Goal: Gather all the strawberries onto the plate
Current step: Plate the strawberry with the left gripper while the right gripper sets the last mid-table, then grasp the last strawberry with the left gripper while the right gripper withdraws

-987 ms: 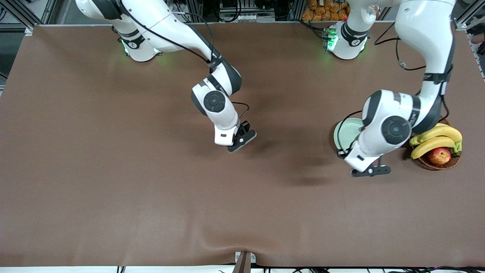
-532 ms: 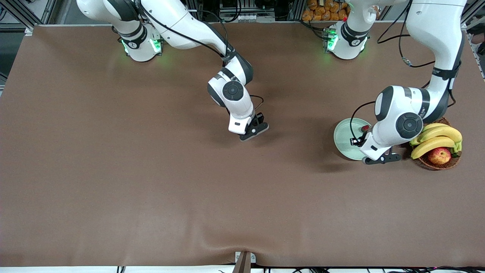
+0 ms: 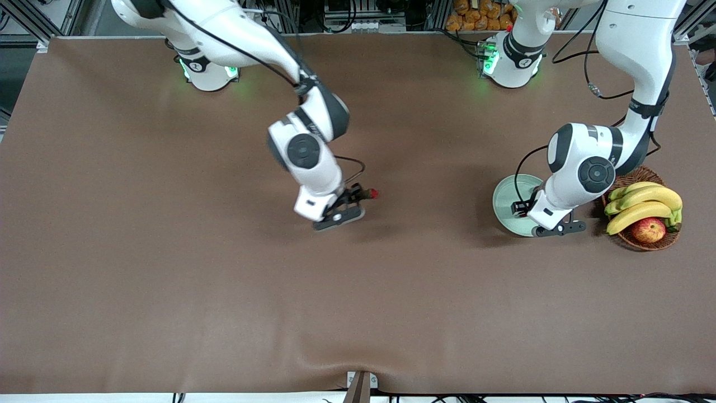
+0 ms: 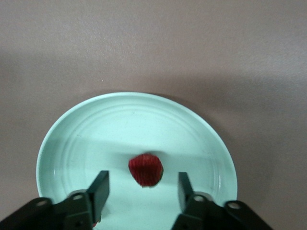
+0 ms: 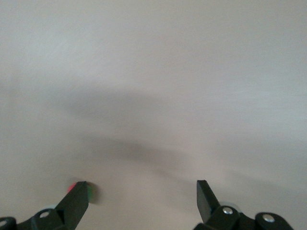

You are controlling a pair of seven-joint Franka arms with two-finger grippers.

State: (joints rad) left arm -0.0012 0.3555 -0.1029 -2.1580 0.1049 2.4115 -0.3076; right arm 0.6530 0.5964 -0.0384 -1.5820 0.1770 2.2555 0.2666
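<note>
So toward the right arm's end of the counter [image 3: 168, 280], the right gripper [image 3: 349, 202] is well up over the bare brown surface with its jaws spread wide and nothing between them. A strawberry [image 3: 373, 194] sits on the counter just beside one fingertip, and the right wrist view only catches a sliver of it next to that finger, so I'd guess the gripper has just let the berry go. Moving along, the left gripper [image 4: 142, 191] hangs right over the plate [image 3: 503, 197], jaws partly parted and holding nothing. A second strawberry [image 4: 146, 169] is loose between them, on the plate or just above it, can't tell which; looks like a drop-off. By the plate is the wicker basket [image 3: 649, 242] with bananas [image 3: 643, 204] and an apple [image 3: 649, 229]. A third berry I can't see.
</note>
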